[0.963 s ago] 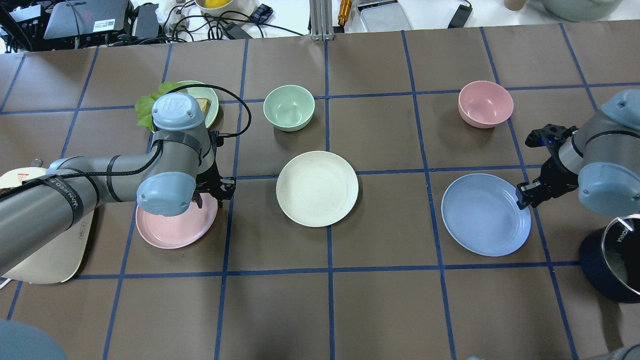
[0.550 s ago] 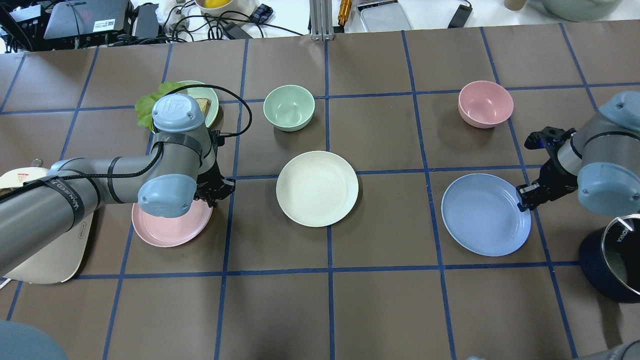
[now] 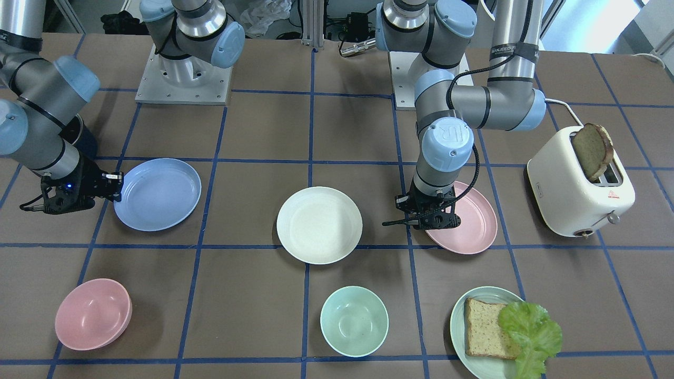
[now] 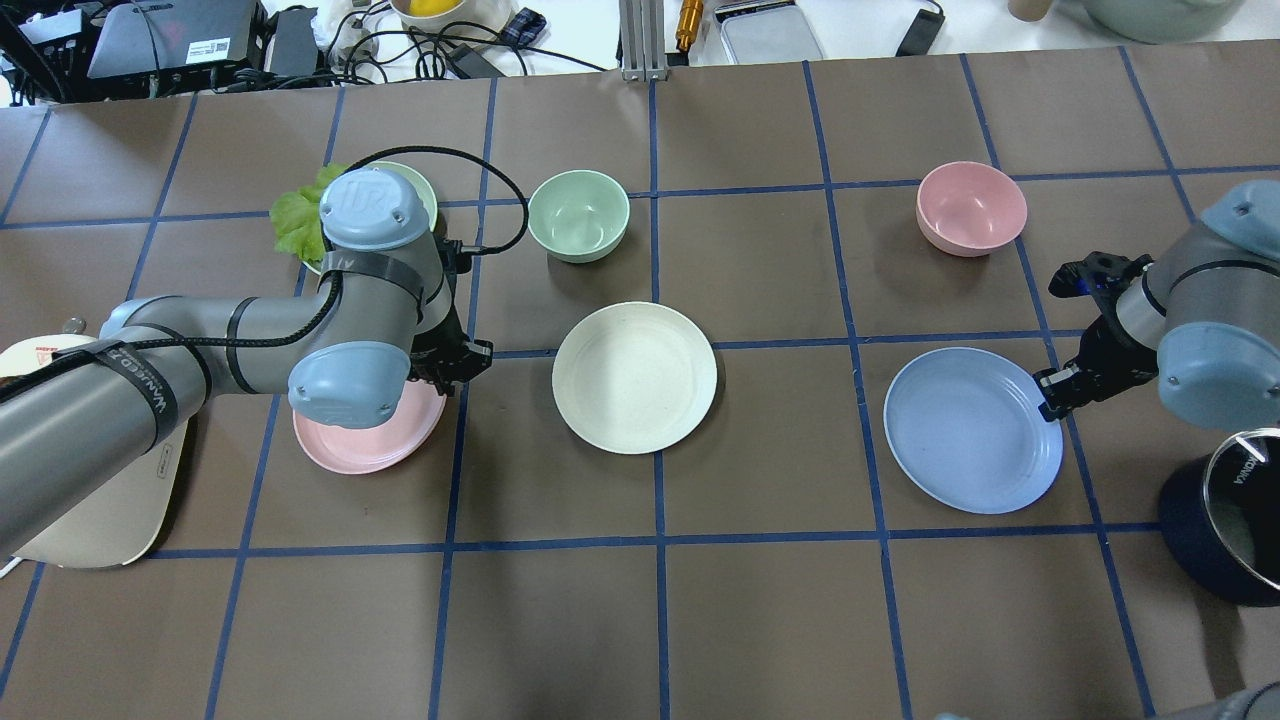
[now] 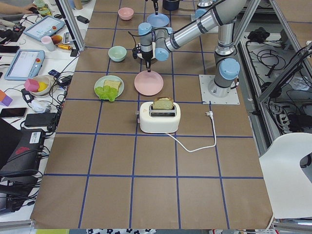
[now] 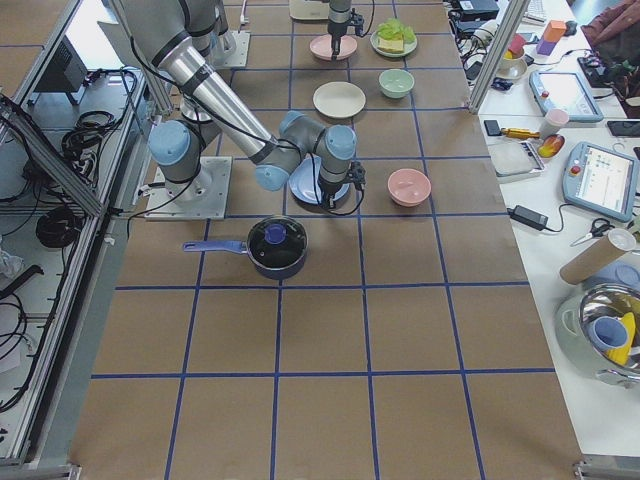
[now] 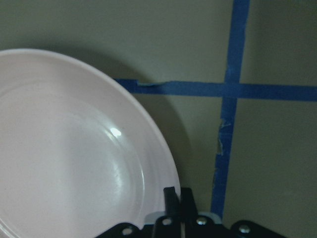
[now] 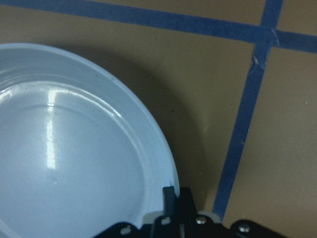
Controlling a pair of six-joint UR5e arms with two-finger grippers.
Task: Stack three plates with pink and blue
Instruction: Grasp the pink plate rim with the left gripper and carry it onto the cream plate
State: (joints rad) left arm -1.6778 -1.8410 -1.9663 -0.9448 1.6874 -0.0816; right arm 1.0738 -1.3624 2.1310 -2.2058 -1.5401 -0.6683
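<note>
My left hand (image 4: 445, 378) grips pink plate (image 4: 360, 445), right hand (image 4: 1048, 400) grips blue plate (image 4: 965, 430); cream plate (image 4: 634, 377) lies between, nearer my left.

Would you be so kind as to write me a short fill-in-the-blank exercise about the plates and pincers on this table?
1. The cream plate lies ____ the pink plate and the blue plate.
2. The left pincer is shut on the pink plate's rim, the right pincer on the rim of the ____ plate.
3. One slice of bread stands upright in the slot of the ____.
Missing words: between; blue; toaster.
</note>
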